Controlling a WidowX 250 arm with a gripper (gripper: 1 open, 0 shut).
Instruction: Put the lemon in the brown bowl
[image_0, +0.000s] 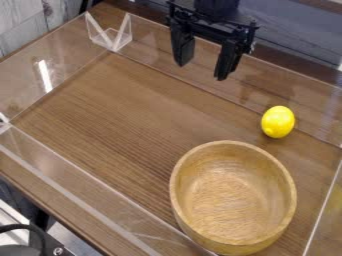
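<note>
Looks like a robotics lab test cell rather than a home or kitchen. Wood-grain worktop (120, 110) fenced on all sides by clear acrylic walls (67, 60), with a small transparent bracket (110, 32) propped at the far left corner. Black gripper (210, 48) suspended over the far side, prongs pointing down. Staged props only: a wooden brown bowl (234, 195) near right, a lemon (278, 121) right. Dark cabling (27, 238) at the near left, outside the enclosure.
</note>
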